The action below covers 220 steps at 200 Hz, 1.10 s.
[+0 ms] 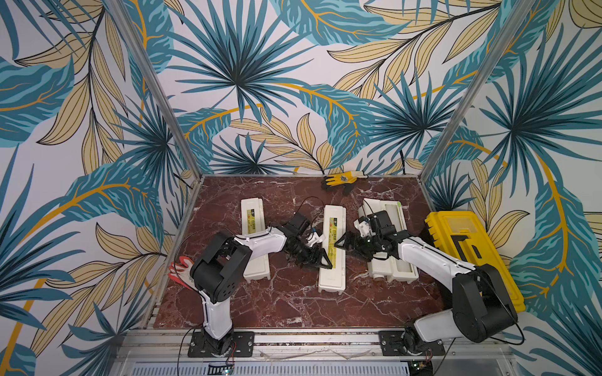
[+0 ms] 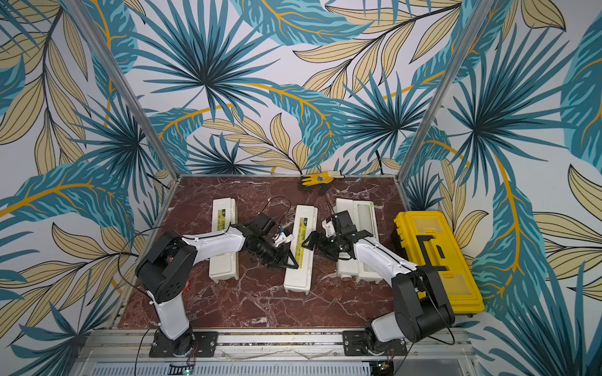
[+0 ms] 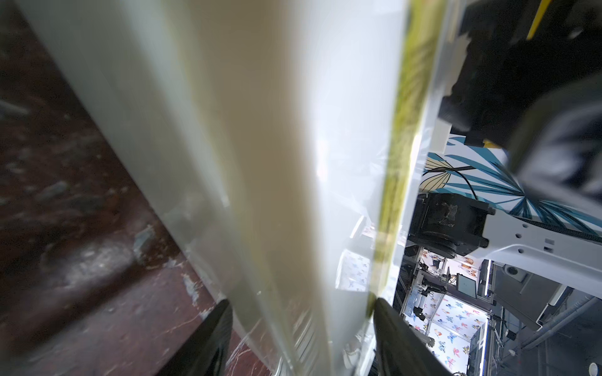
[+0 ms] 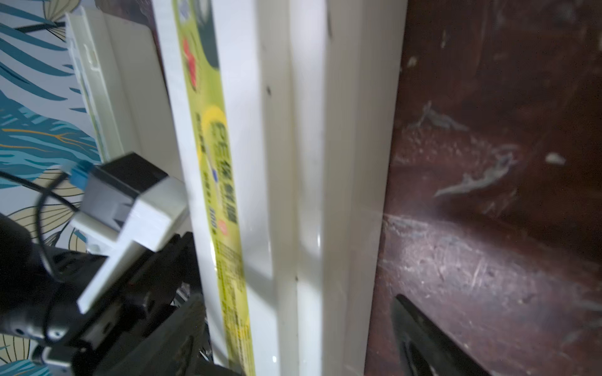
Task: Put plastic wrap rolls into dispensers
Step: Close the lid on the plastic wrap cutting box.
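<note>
Nearest you, a red-and-white glove lay at the left edge of the table. Next came the middle box, lid down, so its contents were hidden from you. Your left gripper straddled its long edge with the jaws apart, and you could not tell whether they pressed it. Your right gripper stood at the box's other side, jaws spread, one finger clear of the wall, holding nothing. The yellow-green label on the lid carried a red mark and characters too blurred to read. The left box was closed as well. The right box lay open with a pale roll in its trough. Beside it, the yellow toolbox was shut. Farthest, a yellow glove lay at the back edge.
</note>
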Tool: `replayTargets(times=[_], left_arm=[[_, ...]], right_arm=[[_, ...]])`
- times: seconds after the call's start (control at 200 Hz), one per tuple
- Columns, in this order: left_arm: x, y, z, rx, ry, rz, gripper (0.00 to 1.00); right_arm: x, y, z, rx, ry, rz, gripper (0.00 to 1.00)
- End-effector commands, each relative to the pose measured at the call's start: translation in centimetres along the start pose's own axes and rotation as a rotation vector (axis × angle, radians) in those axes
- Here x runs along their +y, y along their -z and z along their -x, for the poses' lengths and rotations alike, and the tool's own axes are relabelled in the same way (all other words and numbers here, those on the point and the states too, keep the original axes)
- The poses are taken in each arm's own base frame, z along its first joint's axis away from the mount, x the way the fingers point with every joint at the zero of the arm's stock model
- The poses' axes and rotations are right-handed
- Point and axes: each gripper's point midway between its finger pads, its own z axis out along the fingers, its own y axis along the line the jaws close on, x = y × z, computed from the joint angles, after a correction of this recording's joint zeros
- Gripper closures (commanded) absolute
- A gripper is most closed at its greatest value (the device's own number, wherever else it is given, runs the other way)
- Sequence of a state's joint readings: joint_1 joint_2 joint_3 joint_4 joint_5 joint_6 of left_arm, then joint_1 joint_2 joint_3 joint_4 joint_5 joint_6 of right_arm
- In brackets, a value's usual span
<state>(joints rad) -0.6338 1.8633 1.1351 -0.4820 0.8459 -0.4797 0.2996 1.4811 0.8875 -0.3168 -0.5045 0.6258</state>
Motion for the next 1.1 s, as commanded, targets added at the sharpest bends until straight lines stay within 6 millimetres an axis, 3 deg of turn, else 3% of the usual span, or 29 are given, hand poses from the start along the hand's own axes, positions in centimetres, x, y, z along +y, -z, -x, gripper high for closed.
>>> replayTargets(times=[0.0,0.11,0.205,0.446,0.526,0.671,0.831,0.911,1.001,1.096], left_arm=[[9.6,-0.8,-2.1,0.033,0.158,0.369,0.32],[9.4,-0.3,-1.3,0.009,0.144,0.366,0.32],[9.3,0.0,-0.4,-0.005,0.128,0.361,0.31],[8.8,1.4,1.1,-0.057,0.092,0.359,0.24],[8.1,2.6,3.2,-0.109,0.069,0.346,0.20],[7.0,4.5,8.9,-0.211,0.029,0.319,0.16],[8.6,4.0,13.0,-0.241,0.078,0.274,0.16],[10.6,2.5,12.9,-0.206,0.113,0.277,0.16],[13.2,0.7,11.0,-0.147,0.179,0.291,0.19],[14.5,-0.2,8.8,-0.130,0.230,0.285,0.22]], right_arm=[[0.4,-0.8,1.8,0.013,0.033,0.034,0.10],[0.7,-2.5,3.7,0.043,0.037,0.063,0.10],[-0.1,-3.9,5.1,0.040,0.029,0.042,0.14],[-2.2,-6.6,5.1,0.094,-0.028,0.016,0.33],[-2.9,-6.7,4.7,0.117,-0.022,-0.015,0.37],[-3.7,-7.3,4.0,0.164,-0.032,-0.039,0.39],[-4.5,-8.1,3.7,0.196,-0.061,-0.057,0.42],[-5.3,-8.6,3.2,0.234,-0.094,-0.098,0.44],[-6.1,-9.0,2.8,0.265,-0.127,-0.130,0.51],[-6.9,-9.1,2.3,0.278,-0.146,-0.162,0.56]])
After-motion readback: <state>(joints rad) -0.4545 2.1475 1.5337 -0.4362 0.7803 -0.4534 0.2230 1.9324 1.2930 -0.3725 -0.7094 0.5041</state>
